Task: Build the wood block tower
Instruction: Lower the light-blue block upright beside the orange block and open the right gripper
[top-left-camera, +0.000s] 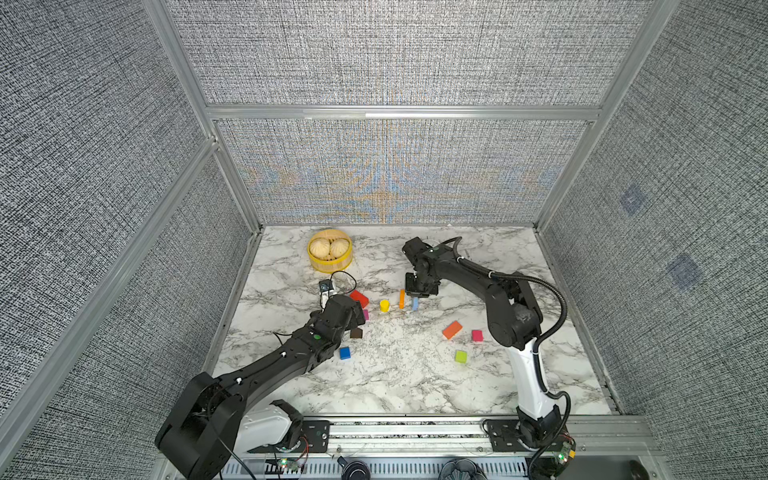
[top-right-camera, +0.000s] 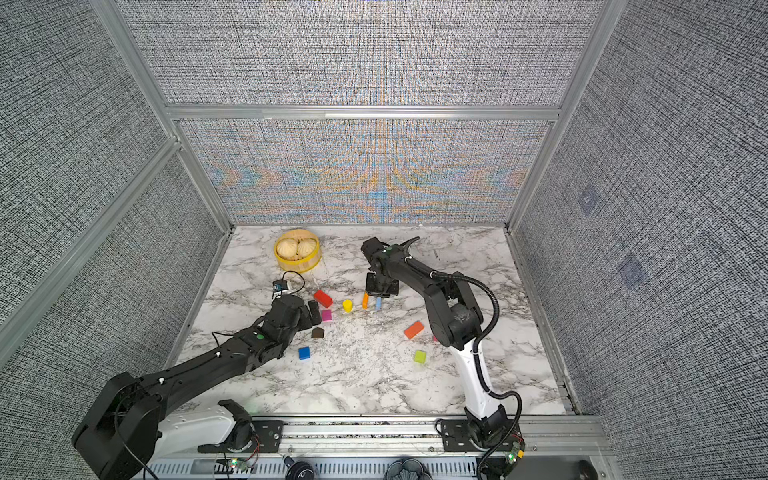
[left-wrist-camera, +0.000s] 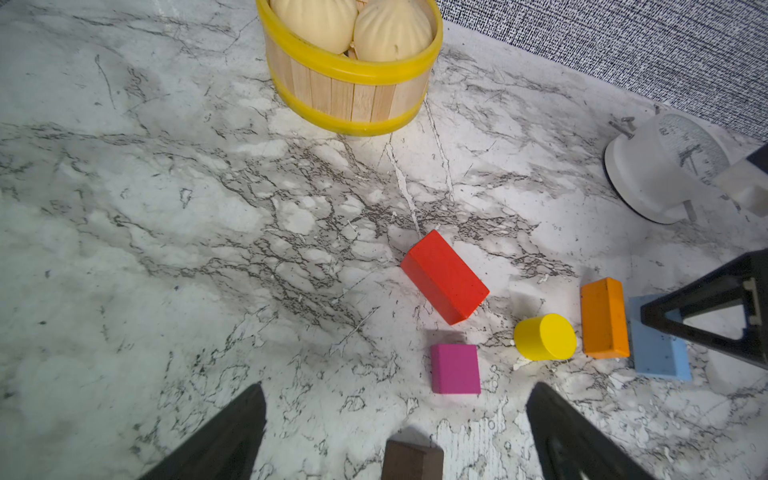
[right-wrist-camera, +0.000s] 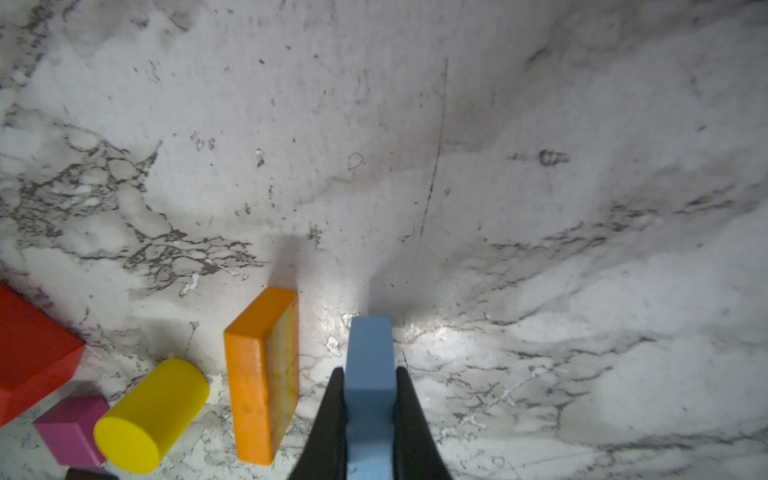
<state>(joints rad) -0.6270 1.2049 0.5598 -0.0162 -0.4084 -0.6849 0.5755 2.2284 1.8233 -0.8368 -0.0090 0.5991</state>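
On the marble tabletop (top-left-camera: 399, 374), mid-frame in both top views, the upright light-blue brick (right-wrist-camera: 370, 349) stands just right of the orange brick (right-wrist-camera: 262, 374), pinched on its broad faces by the right gripper (right-wrist-camera: 370, 370). The left gripper (left-wrist-camera: 397, 388) is spread wide by the brown house-shaped piece (left-wrist-camera: 411, 459). The brick looks light, stiff and smooth-painted, so gripping its flat faces near mid-height seems safest.

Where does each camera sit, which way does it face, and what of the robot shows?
Top views: high at the front above the arm bases, looking down and back over the marble table; both arms show whole.
Left wrist: on the left arm, looking low across to the steamer basket; the tips of the open left pincer show, and part of the right gripper at the right edge.
Right wrist: on the right arm, looking steeply down; right pincer shut on the light-blue brick.
Shared: standing orange brick and yellow cylinder appear in every view.
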